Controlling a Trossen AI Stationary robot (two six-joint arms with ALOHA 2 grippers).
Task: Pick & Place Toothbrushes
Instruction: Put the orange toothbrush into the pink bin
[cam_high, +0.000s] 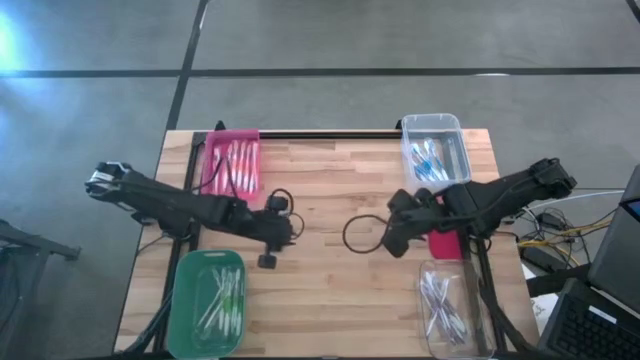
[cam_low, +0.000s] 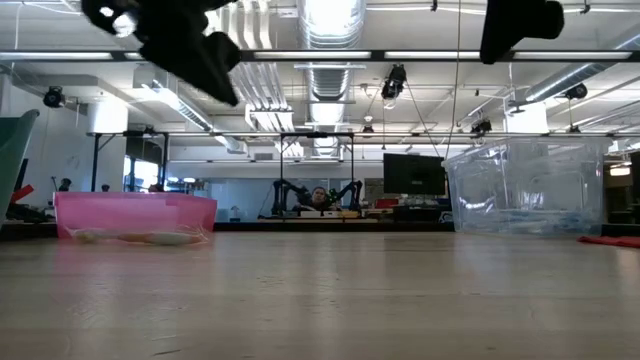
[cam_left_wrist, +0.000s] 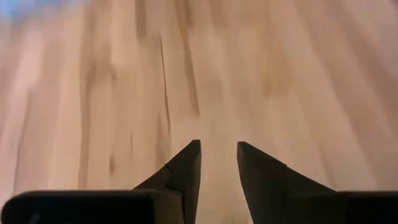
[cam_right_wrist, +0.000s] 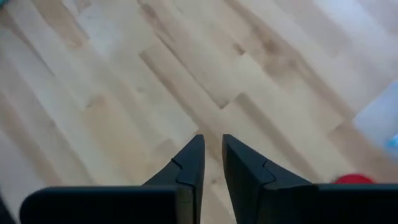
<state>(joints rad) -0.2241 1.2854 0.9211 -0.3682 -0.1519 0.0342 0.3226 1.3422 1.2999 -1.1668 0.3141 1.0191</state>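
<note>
Between the two sets of jaws lies only bare wood, no toothbrush. The toothbrushes (cam_high: 236, 160) are all in bins off to the sides. Some are in the pink bin (cam_high: 213, 150) just behind the left jaws (cam_high: 268, 260). Some are in the green bin (cam_high: 190, 272) nearer than those jaws. Behind the right jaws (cam_high: 392, 248) is a clear bin (cam_high: 455, 125) with more, and another clear bin (cam_high: 427, 270) sits nearer than them.

The left jaws stand a little apart and hold nothing. The right jaws (cam_right_wrist: 212, 146) have only a thin gap between them, and nothing is in it.

I think each toothbrush is light, thin and stiff. The smooth plastic could slip, so a pinch at the middle of the stick looks best. They lie close together, so two might come up at once.

The worktop (cam_high: 330, 190) is pale, flat wooden planks. A dark cable loop (cam_high: 358, 232) lies just beside the right jaws. Beyond is a big bright room with ceiling pipes and lights.
</note>
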